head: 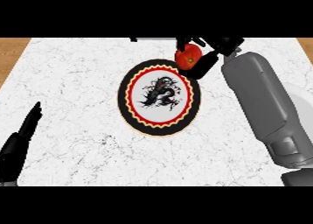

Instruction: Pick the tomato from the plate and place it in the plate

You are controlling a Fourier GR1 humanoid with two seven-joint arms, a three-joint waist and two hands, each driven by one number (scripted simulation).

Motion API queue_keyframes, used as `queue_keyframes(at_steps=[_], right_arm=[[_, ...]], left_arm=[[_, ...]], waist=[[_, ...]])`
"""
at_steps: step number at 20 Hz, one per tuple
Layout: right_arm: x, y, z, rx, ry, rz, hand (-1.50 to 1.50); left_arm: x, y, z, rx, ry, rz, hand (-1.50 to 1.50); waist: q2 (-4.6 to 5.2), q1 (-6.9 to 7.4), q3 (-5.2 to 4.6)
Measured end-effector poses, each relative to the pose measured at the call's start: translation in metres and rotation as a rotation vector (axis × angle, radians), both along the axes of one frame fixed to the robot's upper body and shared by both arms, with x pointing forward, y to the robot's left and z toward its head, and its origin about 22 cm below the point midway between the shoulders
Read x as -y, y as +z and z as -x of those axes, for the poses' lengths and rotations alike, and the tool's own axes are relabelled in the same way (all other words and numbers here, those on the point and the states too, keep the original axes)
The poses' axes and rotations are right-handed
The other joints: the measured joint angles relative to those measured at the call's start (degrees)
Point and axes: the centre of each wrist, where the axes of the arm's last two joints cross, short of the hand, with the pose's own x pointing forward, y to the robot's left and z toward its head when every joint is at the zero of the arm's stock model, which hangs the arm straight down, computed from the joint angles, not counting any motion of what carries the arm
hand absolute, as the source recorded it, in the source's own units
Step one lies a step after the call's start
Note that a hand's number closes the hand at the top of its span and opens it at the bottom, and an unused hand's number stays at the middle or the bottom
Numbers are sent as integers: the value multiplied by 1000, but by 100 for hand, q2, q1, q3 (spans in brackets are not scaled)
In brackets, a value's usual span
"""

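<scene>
**Ana:** Which step was in hand?

**Ben:** The carry, I judged. The right hand [207, 54] had its dark fingers curled round the tomato [188, 57], which hung at the far right edge of the decorated plate [134, 118], over its black rim and not yet over the middle.

**Ana:** So the tomato was off the first plate?

**Ben:** It looked so. A plain white plate [309, 109] showed at the right edge, mostly hidden behind the grey forearm, with nothing visible on the part I could see.

**Ana:** What did the next move call for?

**Ben:** Bringing the hand nearer and leftward until the tomato sat over the white centre, lowering it, then spreading the fingers. A round, glossy fruit might roll on a shallow dish, so a low release seemed wise.

**Ana:** And the surfaces?

**Ben:** The tomato was smooth and red with a dark mark near its top. The plate was flat and round, black at the rim, then a red ring with a yellow zigzag, then a white centre with a black dragon-like figure. The table [75, 87] was white marble with fine grey veins, wood showing beyond it.

**Ana:** The other hand?

**Ben:** The left hand [26, 127] rested at the lower left, fingers straight, holding nothing.
</scene>
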Motion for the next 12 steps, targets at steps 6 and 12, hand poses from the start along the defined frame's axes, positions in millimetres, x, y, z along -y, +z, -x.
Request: queue_keyframes(at_steps=[6,12], right_arm=[[-50,-29,8,-64,15,85,150],[-72,-66,14,-176,20,98,150]], left_arm=[[4,-1,0,13,-3,0,0],[6,-1,-7,11,-20,2,0]], waist=[[20,40,1],[47,138,2]])
